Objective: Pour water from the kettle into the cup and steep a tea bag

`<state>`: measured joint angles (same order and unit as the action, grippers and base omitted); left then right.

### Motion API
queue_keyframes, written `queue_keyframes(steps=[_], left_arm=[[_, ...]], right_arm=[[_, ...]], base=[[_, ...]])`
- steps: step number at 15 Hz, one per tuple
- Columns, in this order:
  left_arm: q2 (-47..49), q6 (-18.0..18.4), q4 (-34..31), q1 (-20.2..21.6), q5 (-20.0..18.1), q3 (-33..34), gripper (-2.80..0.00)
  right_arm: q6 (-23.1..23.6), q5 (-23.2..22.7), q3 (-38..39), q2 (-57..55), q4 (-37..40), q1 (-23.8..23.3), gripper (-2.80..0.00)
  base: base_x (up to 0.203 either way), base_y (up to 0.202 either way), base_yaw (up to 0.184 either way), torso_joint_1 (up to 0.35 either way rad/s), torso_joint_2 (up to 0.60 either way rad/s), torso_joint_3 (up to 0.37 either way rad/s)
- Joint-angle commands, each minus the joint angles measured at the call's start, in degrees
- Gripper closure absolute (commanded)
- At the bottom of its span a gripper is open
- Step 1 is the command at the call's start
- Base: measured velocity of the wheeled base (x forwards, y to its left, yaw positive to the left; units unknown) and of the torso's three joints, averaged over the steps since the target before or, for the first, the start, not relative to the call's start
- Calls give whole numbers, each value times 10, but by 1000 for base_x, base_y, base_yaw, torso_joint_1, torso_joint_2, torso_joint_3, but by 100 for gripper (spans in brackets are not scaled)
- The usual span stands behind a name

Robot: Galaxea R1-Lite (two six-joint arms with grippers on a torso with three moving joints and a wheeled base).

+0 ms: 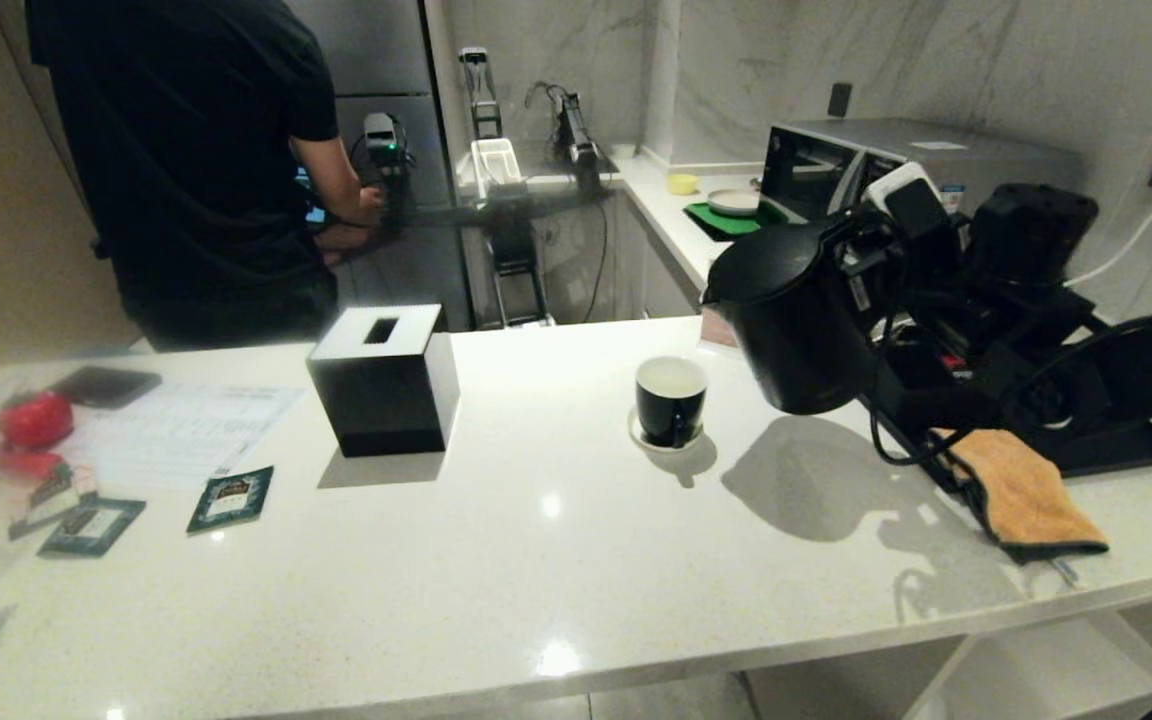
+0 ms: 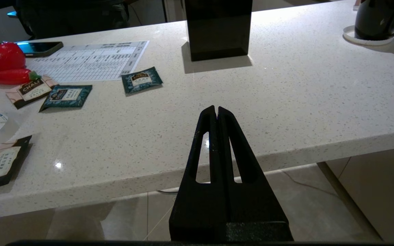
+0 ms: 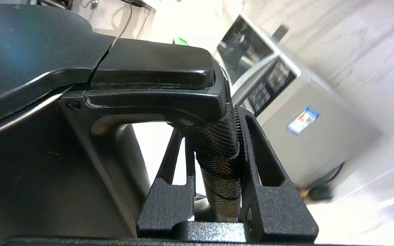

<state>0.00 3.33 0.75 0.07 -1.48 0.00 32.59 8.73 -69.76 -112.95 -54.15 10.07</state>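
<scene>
Two grippers show: the right gripper (image 3: 214,150) clamps the kettle (image 1: 796,320) by its textured handle, tilted in the air beside the cup (image 1: 671,400), spout hidden. Left gripper (image 2: 216,112) hovers off the counter (image 1: 536,560), fingers together, holding nothing.

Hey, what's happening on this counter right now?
The robot's right claw is clamped on the handle of the black kettle, holding it tilted in the air beside the cup on its saucer. No water is seen pouring. The left claw is shut, parked off the counter's edge. A person stands behind.
</scene>
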Motion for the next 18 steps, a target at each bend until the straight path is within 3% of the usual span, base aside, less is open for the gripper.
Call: queue_keyframes(steps=[1, 12, 18], left_arm=[[1, 0, 0, 0, 0, 0, 0], [1, 0, 0, 0, 0, 0, 0], [1, 0, 0, 0, 0, 0, 0]], right_arm=[[-40, 1, 18, 31, 0, -13, 0], [-184, 1, 115, 119, 11, -128, 0], [-230, -4, 146, 152, 33, -181, 0]], base=[[0, 0, 0, 0, 0, 0], [0, 0, 0, 0, 0, 0], [0, 0, 0, 0, 0, 0]])
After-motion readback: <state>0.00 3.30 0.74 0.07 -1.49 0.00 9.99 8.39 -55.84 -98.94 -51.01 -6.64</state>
